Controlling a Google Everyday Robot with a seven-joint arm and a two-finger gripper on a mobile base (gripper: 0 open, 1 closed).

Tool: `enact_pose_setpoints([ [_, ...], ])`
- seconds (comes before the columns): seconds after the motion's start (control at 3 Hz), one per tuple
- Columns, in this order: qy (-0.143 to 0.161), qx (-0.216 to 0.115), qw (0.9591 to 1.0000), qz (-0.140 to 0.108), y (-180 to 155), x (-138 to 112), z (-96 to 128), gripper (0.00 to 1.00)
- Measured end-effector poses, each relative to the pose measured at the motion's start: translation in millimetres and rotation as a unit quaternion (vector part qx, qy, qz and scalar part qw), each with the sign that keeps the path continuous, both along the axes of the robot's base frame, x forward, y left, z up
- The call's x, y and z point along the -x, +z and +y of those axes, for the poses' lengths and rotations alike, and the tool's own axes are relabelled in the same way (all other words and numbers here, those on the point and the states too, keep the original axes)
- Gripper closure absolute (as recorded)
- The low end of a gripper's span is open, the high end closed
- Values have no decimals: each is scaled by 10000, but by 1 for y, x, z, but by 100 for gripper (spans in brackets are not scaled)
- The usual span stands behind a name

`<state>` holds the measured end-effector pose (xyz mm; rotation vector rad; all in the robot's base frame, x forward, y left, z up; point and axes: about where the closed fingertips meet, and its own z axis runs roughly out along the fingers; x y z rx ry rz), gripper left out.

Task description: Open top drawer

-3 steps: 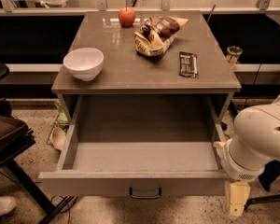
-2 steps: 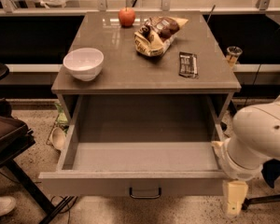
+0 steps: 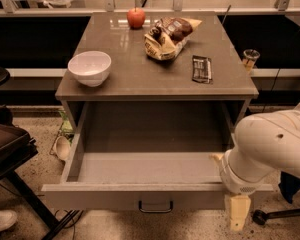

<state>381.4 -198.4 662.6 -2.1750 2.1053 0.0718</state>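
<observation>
The top drawer (image 3: 155, 166) of the grey-beige cabinet stands pulled far out toward me. Its deep plain grey box is empty. Its front panel (image 3: 90, 198) has a small dark bar handle (image 3: 155, 207) at centre. My gripper (image 3: 237, 213) hangs low at the drawer's front right corner, astride the front panel and to the right of the handle. The white arm (image 3: 270, 146) above it covers the drawer's right front corner. The gripper holds nothing that I can see.
On the cabinet top (image 3: 140, 81) are a white bowl (image 3: 90, 68), a red apple (image 3: 136, 17), a chip bag (image 3: 167, 36) and a dark snack bar (image 3: 201, 68). A black chair (image 3: 7, 144) stands at the left. A rail with dark space behind it runs along the back.
The arm and gripper have shifted a little to the left along the drawer's front. The drawer stays open as before.
</observation>
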Motion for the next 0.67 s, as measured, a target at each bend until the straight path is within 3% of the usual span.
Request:
enact_pose_setpoints([
  [0.33,68,-37,10000,55,-5,14,5,25],
  [0.67,-81,3,10000,10,-5,38,-2,49],
])
